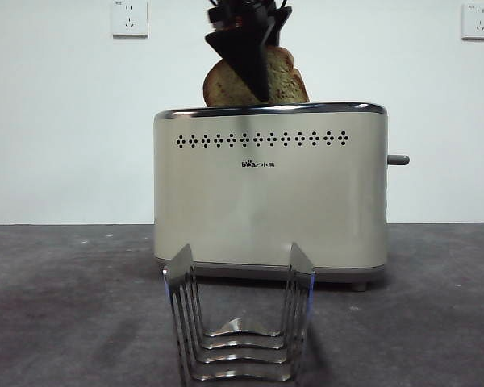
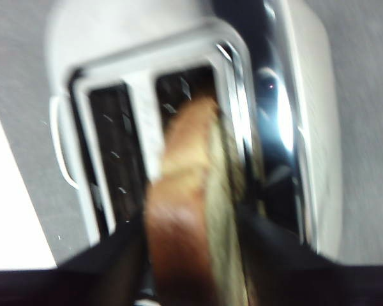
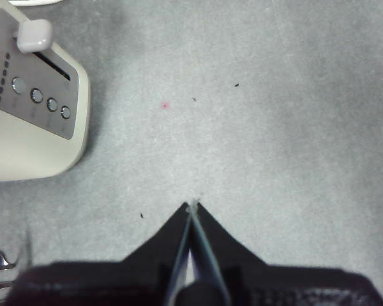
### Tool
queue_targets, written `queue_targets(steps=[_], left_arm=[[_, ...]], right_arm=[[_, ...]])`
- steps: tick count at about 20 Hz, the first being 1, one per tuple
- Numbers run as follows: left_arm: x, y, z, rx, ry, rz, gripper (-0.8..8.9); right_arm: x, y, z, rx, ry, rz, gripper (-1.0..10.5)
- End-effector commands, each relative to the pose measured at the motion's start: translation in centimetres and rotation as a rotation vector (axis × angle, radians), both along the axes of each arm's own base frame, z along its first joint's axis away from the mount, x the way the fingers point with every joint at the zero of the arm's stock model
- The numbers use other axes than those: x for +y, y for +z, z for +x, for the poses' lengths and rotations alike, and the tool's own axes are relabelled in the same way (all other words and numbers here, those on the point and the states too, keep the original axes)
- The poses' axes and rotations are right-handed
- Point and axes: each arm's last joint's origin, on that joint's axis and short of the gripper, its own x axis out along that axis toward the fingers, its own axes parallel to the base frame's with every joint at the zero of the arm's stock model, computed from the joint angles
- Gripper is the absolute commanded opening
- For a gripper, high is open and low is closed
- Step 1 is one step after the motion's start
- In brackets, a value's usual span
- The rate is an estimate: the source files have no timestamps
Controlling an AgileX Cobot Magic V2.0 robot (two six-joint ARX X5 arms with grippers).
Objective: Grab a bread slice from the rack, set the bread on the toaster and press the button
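Observation:
My left gripper (image 1: 254,68) comes down from above, shut on the slice of bread (image 1: 286,76), a speckled tan slice with a brown crust. The slice is partly down in the cream toaster (image 1: 270,193), its lower edge behind the chrome rim. In the left wrist view the slice of bread (image 2: 191,191) stands between the jaws in one of the toaster's two slots (image 2: 179,95). The steel rack (image 1: 238,322) stands empty in front of the toaster. The grey button (image 1: 398,160) sticks out of the toaster's right side; it also shows in the right wrist view (image 3: 35,35). My right gripper (image 3: 193,207) is shut and empty above the table.
Two white wall sockets (image 1: 129,18) sit high on the back wall. The toaster's end panel with round knobs (image 3: 38,95) lies near my right gripper. Part of the rack (image 3: 0,264) shows at the edge of the right wrist view.

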Motion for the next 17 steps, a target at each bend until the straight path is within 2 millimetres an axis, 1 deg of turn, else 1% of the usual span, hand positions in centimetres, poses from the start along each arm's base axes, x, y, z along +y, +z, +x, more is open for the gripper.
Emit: queue_targets(steps=[1,5,6,8,10,11,12,14,15,16,17], left_arm=[[0.2,0.9,-0.6,0.013,0.040,-0.076,3.19],[1.4,3.2,-1.7,-0.016,0.065,-0.140,3.18],[1.8,3.8,-2.1,-0.021,0.081,-0.165,3.18],[2.6,5.2,-2.9,-0.028,0.121,-0.224,3.18],[3.5,6.6,-3.8,-0.011,0.213,-0.324,3.12],[4.0,7.2,-4.2,0.007,0.272,-0.381,3.12],[4.5,7.8,-4.7,0.033,0.339,-0.442,3.10],[5.4,8.5,-5.6,0.103,0.481,-0.544,2.93],[5.9,8.7,-6.1,0.138,0.546,-0.569,1.94],[6.5,8.9,-6.6,0.175,0.603,-0.579,0.44],[7.1,8.9,-7.1,0.206,0.655,-0.577,-0.08]], right_arm=[[0.0,0.2,0.1,-0.019,0.004,-0.010,0.0],[0.0,0.5,0.5,-0.065,0.006,-0.011,0.0],[0.0,0.6,0.6,-0.082,0.024,-0.012,0.0],[0.2,0.8,0.9,-0.123,0.124,0.010,0.0],[0.5,1.0,1.7,-0.170,0.247,0.061,0.0],[0.7,1.0,2.2,-0.189,0.280,0.094,0.0],[0.7,1.1,2.7,-0.205,0.298,0.125,0.0],[0.7,1.0,4.1,-0.218,0.267,0.189,0.0],[0.7,0.9,5.0,-0.223,0.259,0.217,0.0],[0.7,0.7,5.9,-0.225,0.258,0.252,0.0],[0.8,0.5,6.8,-0.229,0.270,0.291,0.0]])
